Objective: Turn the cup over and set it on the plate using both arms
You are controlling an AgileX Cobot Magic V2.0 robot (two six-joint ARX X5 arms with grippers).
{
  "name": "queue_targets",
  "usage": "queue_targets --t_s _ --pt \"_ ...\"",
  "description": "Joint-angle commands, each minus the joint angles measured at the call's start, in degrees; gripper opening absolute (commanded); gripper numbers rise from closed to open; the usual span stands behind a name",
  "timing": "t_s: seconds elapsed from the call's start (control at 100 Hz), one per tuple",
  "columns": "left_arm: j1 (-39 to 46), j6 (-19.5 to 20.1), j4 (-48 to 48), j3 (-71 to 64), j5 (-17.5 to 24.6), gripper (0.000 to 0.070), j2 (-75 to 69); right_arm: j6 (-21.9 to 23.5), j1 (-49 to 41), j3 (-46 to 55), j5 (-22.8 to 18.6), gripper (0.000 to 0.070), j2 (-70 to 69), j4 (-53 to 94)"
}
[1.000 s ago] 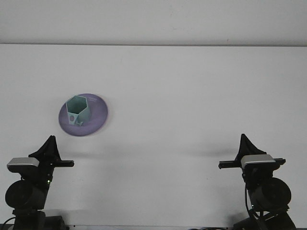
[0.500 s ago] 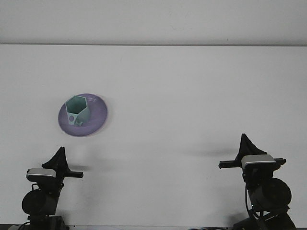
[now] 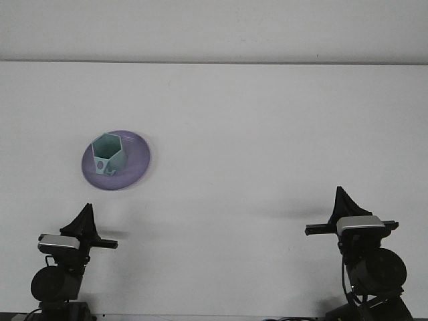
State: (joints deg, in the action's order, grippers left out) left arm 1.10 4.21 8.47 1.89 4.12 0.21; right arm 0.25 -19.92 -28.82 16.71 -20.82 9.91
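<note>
A pale green hexagonal cup (image 3: 108,153) stands upright, mouth up, on a purple plate (image 3: 136,162) at the left of the white table. My left gripper (image 3: 85,218) is at the near left edge, well below the plate and apart from it. My right gripper (image 3: 343,199) is at the near right, far from the cup. Both point away from the camera.
The white table (image 3: 267,134) stretches to a pale back wall. Only the arm bases and their wrist cameras occupy the front edge.
My left arm has come down and shifted slightly right. The right arm, cup and plate have stayed still.
</note>
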Motion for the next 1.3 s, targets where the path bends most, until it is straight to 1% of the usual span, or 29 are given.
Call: queue_targets --t_s 0.0,0.31,0.36,0.4,0.45,0.5,0.54,0.57,0.69,0.74,0.78,0.94,1.05,1.19,1.29 --pt "0.0 0.9 0.6 -1.1 -0.3 0.0015 0.0 -0.3 -0.3 -0.1 0.2 0.0001 -0.2 -0.7" --pt "0.0 0.9 0.6 -1.1 -0.3 0.0015 0.0 -0.4 -0.3 -0.1 0.3 0.0001 -0.2 -0.7" --pt "0.0 0.9 0.6 -1.1 -0.3 0.0015 0.0 -2.2 -0.2 -0.1 0.7 0.0001 -0.2 -0.8" --pt "0.0 0.9 0.6 -1.1 -0.3 0.0015 0.0 -4.0 -0.3 -0.1 2.0 0.0001 -0.2 -0.7" --pt "0.0 0.9 0.6 -1.1 -0.3 0.0015 0.0 -4.1 -0.2 -0.1 3.1 0.0001 -0.2 -0.7" --pt "0.0 0.9 0.6 -1.1 -0.3 0.0015 0.0 -4.2 0.7 0.4 3.2 0.0001 -0.2 -1.0" --pt "0.0 0.9 0.6 -1.1 -0.3 0.0015 0.0 -5.3 2.2 1.5 2.2 0.0001 0.3 -2.6" --pt "0.0 0.9 0.6 -1.1 -0.3 0.0015 0.0 -6.4 3.6 2.8 0.5 0.0001 1.0 -4.1" --pt "0.0 0.9 0.6 -1.1 -0.3 0.0015 0.0 -11.6 10.3 9.3 -11.5 0.0001 5.0 -7.0" --pt "0.0 0.9 0.6 -1.1 -0.3 0.0015 0.0 -13.1 12.9 12.0 -15.2 0.0001 7.5 -6.9" --pt "0.0 0.9 0.6 -1.1 -0.3 0.0015 0.0 -13.8 14.6 14.1 -17.0 0.0001 9.6 -6.9" --pt "0.0 0.9 0.6 -1.1 -0.3 0.0015 0.0 -13.9 20.2 21.4 -16.9 0.0001 17.3 -7.2" --pt "0.0 0.9 0.6 -1.1 -0.3 0.0015 0.0 -13.8 22.1 25.4 -17.0 0.0001 20.9 -6.9" --pt "0.0 0.9 0.7 -1.1 -0.3 0.0015 0.0 -13.9 22.5 28.1 -18.6 0.0001 20.8 -6.7" --pt "0.0 0.9 0.6 -1.1 -0.3 0.0015 0.0 -14.0 22.5 28.1 -18.5 0.0001 20.8 -7.0"
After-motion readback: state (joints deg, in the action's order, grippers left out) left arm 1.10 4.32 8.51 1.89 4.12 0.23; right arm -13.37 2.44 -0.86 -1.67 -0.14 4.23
